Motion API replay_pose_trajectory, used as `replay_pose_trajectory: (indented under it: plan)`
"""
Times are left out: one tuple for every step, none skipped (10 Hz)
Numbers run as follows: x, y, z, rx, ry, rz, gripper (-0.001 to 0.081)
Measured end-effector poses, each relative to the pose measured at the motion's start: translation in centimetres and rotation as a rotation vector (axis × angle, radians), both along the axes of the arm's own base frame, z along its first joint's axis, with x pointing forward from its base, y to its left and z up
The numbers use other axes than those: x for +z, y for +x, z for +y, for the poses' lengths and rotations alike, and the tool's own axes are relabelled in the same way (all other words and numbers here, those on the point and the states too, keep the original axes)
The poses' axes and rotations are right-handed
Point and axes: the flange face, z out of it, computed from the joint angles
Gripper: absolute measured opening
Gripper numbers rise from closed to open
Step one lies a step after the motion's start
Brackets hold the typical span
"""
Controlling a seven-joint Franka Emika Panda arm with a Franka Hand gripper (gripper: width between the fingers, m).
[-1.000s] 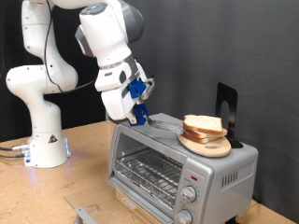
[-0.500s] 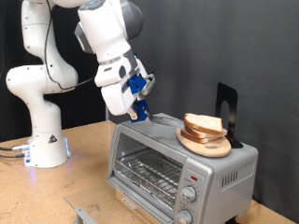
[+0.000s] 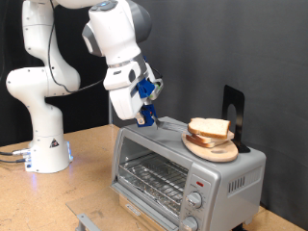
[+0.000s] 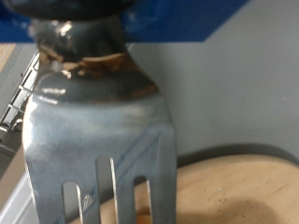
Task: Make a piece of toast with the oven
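The stacked slices of toast (image 3: pixel 210 127) lie on a round wooden plate (image 3: pixel 214 150) on top of the silver toaster oven (image 3: pixel 226 178). The oven's wire rack (image 3: pixel 149 173) shows through its open front. My gripper (image 3: pixel 147 117), with blue fingers, hovers over the oven top toward the exterior view's left of the plate. It is shut on a metal fork (image 4: pixel 98 140). The fork's tines point toward the wooden plate (image 4: pixel 243 187) in the wrist view. The toast does not show in the wrist view.
Two round knobs (image 3: pixel 196 201) and a small red light (image 3: pixel 199 181) sit on the oven's front panel. A black upright stand (image 3: pixel 233 111) rises behind the plate. The arm's white base (image 3: pixel 46 144) stands on the wooden table at the exterior view's left. A grey metal part (image 3: pixel 87 219) lies at the bottom edge.
The gripper with the fork has shifted slightly toward the exterior view's right, closer to the plate. The toast, plate and oven have not moved.
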Motion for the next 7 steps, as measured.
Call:
replay_pose_trajectory:
  plan:
    - [0.1,0.2,0.3,0.002,-0.001,-0.005,0.049]
    - [0.1,0.4,0.6,0.004,0.0,-0.006,0.049]
    - [0.2,0.6,0.8,0.001,0.001,-0.005,0.049]
    - [0.2,0.8,1.1,0.0,0.002,-0.002,0.049]
    - [0.2,1.0,1.4,-0.004,0.002,0.005,0.049]
    - [0.1,1.4,1.7,-0.003,0.001,0.014,0.049]
    - [0.1,1.7,2.0,-0.001,0.0,0.019,0.049]
